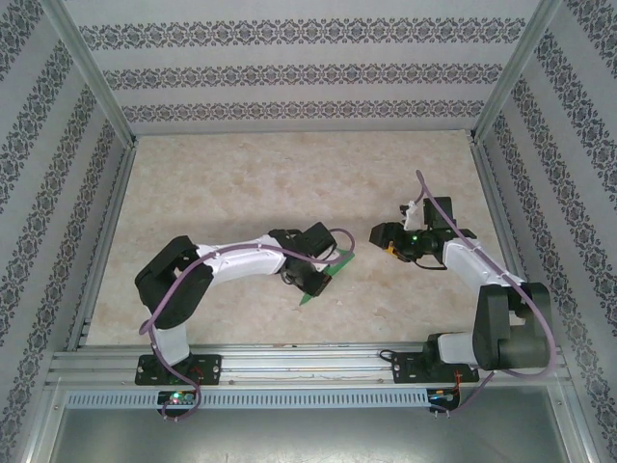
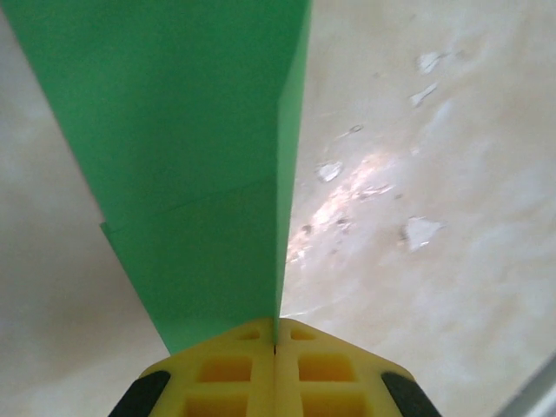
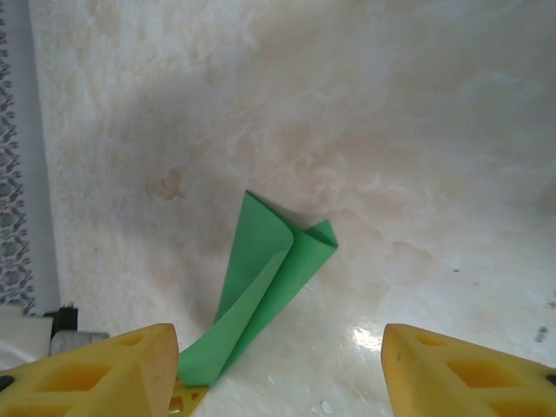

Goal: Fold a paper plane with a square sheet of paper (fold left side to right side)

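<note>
Left claw is clamped on the paper plane, which stretches straight up-frame from it; right claw, spread apart, faces it nearby.

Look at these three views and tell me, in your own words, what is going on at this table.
Two robot arms are working on a piece of green paper at a marbled table. The left gripper is shut on one end of the paper, which is already folded into a narrow, creased shape. The right gripper is open and apart from the paper, facing it from the right half of the table.
</note>
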`<act>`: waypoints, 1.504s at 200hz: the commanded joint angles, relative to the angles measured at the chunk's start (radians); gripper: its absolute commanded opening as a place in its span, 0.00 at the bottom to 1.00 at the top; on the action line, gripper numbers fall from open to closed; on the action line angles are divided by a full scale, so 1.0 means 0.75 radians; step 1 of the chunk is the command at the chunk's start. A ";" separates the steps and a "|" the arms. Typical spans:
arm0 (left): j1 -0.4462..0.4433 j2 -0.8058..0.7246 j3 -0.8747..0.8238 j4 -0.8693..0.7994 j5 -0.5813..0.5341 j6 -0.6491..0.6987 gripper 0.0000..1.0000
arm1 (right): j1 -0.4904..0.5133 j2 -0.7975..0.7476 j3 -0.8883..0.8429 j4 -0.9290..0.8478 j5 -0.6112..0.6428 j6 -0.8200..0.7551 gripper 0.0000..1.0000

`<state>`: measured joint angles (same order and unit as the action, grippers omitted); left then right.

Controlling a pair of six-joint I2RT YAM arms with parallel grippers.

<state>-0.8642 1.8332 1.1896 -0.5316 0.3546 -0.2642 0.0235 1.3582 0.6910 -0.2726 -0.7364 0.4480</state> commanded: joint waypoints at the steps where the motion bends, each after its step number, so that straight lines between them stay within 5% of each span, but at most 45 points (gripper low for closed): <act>1: 0.041 0.039 0.010 0.078 0.219 -0.116 0.04 | -0.003 0.025 -0.042 0.094 -0.113 -0.009 0.64; 124: 0.215 0.111 -0.194 0.650 0.602 -0.616 0.01 | 0.134 0.054 -0.202 0.386 -0.046 0.131 0.56; 182: 0.267 0.161 -0.336 1.141 0.726 -0.918 0.00 | 0.247 0.085 -0.265 0.567 0.035 0.260 0.55; 301: 0.310 0.122 -0.412 1.248 0.720 -0.948 0.00 | 0.379 0.285 -0.190 0.872 0.092 0.416 0.53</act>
<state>-0.6502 1.9488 0.8936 0.3550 0.8833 -0.9733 0.2928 1.5391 0.5190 0.2901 -0.6861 0.7223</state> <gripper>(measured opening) 0.057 0.535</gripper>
